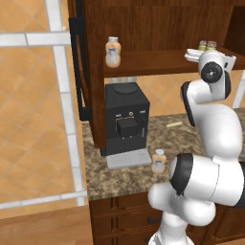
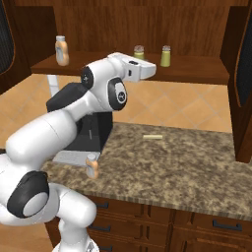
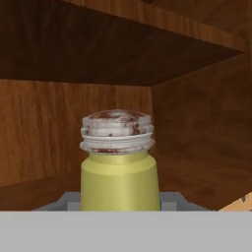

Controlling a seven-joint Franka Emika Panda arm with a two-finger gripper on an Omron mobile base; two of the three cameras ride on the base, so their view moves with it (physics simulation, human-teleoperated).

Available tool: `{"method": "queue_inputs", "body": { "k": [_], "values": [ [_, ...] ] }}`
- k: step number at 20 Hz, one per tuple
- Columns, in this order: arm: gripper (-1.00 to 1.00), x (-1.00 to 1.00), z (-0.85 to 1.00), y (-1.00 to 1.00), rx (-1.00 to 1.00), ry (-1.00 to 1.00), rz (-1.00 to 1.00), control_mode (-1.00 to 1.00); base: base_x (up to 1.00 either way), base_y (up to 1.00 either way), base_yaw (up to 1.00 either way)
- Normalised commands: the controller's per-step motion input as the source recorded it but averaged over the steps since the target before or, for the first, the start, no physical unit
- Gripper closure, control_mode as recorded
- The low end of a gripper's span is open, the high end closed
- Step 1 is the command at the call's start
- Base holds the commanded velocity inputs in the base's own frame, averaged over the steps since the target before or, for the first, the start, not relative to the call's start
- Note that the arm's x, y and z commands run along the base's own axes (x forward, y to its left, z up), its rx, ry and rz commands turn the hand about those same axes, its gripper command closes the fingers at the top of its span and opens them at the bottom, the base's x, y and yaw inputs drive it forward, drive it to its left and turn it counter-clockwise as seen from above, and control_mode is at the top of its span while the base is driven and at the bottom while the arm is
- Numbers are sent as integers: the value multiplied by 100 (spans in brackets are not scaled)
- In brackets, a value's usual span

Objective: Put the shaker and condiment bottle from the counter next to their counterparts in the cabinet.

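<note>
My gripper (image 3: pixel 120 199) reaches into the dark wooden cabinet (image 2: pixel 197 74) at shelf height. A yellow-green shaker (image 3: pixel 119 167) with a grey-silver cap stands upright between its fingers, which sit against the shaker's sides with no gap showing. From the right base view this shaker (image 2: pixel 139 50) is just behind the hand, and its twin (image 2: pixel 166 55) stands a little to the right on the shelf. The peach-orange condiment bottle (image 1: pixel 159 161) stands on the granite counter (image 2: pixel 172 162) beside the coffee machine's tray. Its twin (image 1: pixel 113 51) stands at the shelf's left end.
A black coffee machine (image 1: pixel 127 119) stands on the counter under the shelf's left part. The cabinet door (image 1: pixel 79 67) with a black handle hangs open at the left. A small pale stick (image 2: pixel 152 137) lies mid-counter. A cabinet side wall (image 2: pixel 241 98) rises at the right.
</note>
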Motion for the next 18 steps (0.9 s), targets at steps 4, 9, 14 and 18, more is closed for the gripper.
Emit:
{"method": "queue_inputs", "body": {
  "k": [4,9,14,18],
  "values": [
    [100,23,0,-6,0,0,0,-100,0,0,0],
    [100,21,0,0,0,1,0,-100,0,0,0],
    [100,18,0,0,0,5,0,-100,0,0,0],
    [100,18,0,-11,0,2,0,-100,0,0,0]
  ]
}}
